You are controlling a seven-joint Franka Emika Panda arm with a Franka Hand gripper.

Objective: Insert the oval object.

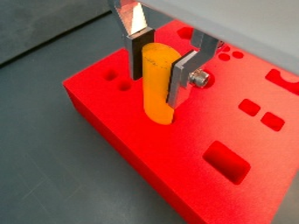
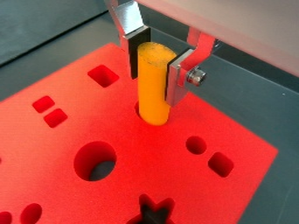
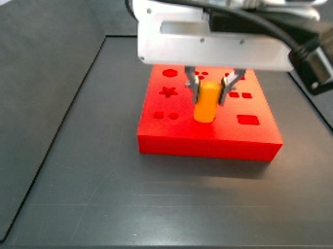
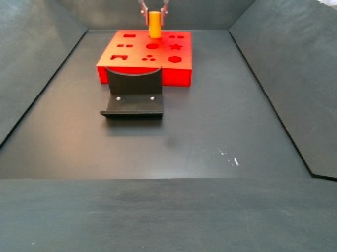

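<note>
Two silver fingers [image 1: 136, 39] of my gripper [image 1: 163, 59] pinch the oval object [image 1: 156, 80] near its upper end, dark pads pressed against its flat sides, and I see the same grip in both wrist views, gripper [image 2: 160, 54] closed around the orange-yellow peg [image 2: 153, 83]. I read the peg as upright, its lower end at an oval hole in the top face of the red block [image 1: 128, 131]; whether it has gone in at all, and how deep, I cannot tell. Around that hole on the red block [image 2: 70, 122] I count other cutouts: a round hole [image 2: 98, 164], a square one [image 2: 104, 77], a star-like one [image 2: 153, 210] and several small ones, all unoccupied. In a side view the gripper [image 3: 208, 82] hangs over the middle of the block [image 3: 208, 136], and the white wrist housing [image 3: 208, 44] hides the far part of the block from me. In a side view from the opposite end, the gripper [image 4: 154, 18] and peg [image 4: 154, 23] are small at the back of the dark floor [image 4: 198, 148], and the fixture [image 4: 133, 96] stands just in front of the block [image 4: 145, 61], touching or nearly touching its front wall.
</note>
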